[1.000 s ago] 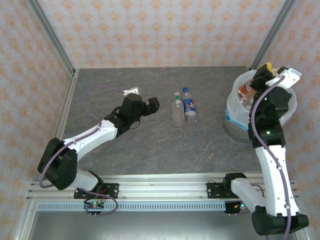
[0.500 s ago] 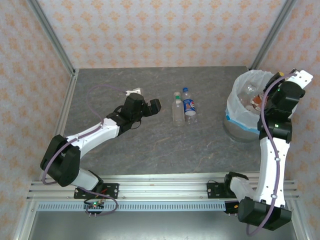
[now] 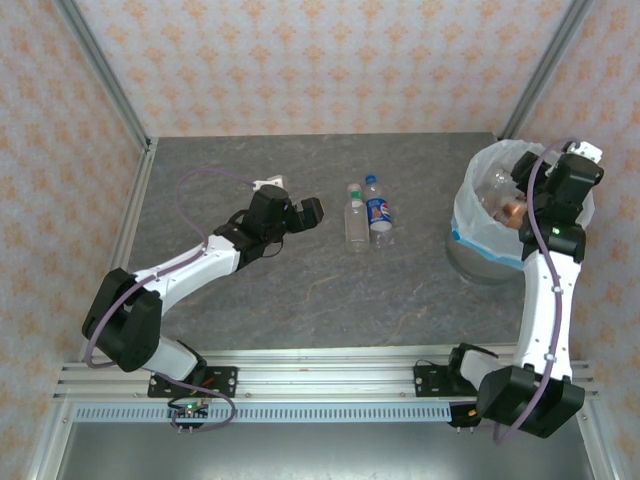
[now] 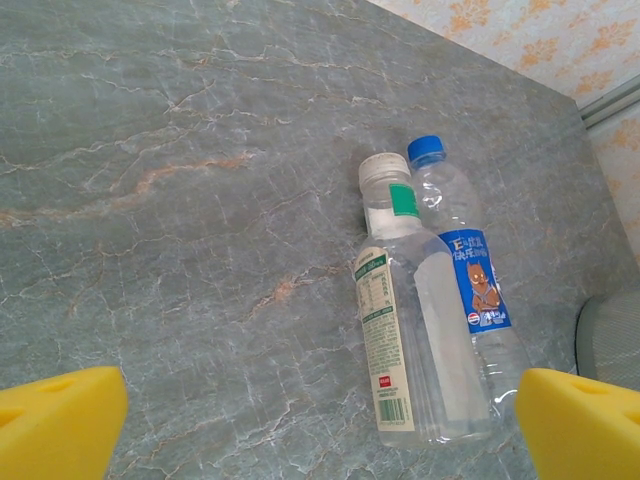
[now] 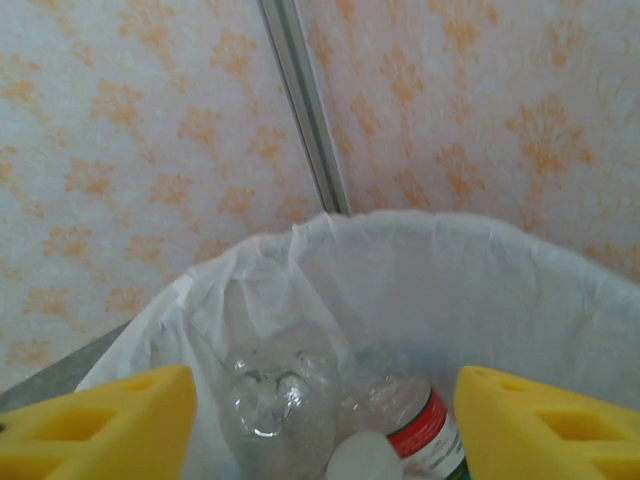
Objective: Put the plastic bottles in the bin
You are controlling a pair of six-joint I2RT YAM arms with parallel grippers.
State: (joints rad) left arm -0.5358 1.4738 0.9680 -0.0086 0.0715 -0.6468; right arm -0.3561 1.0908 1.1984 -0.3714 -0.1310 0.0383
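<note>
Two plastic bottles lie side by side mid-table: one with a white cap and green label (image 3: 356,215) (image 4: 400,330), and one with a blue cap and blue label (image 3: 378,212) (image 4: 470,290). My left gripper (image 3: 303,213) (image 4: 322,425) hovers open just left of them, holding nothing. The bin (image 3: 470,225), lined with a white bag (image 5: 420,270), stands at the right. Inside it lie a clear bottle (image 5: 270,400) and a red-labelled bottle (image 5: 425,430). Above the bin's right side my right gripper (image 3: 535,195) (image 5: 325,430) is open, with nothing between its fingers.
Patterned walls with metal corner posts (image 3: 545,65) close in the table on three sides. The bin sits close to the right wall. A purple cable (image 3: 200,180) loops over the table behind the left arm.
My right gripper, which was shut on a bottle over the bin, has opened and now holds nothing. The right arm moved lower. The left arm barely moved.
</note>
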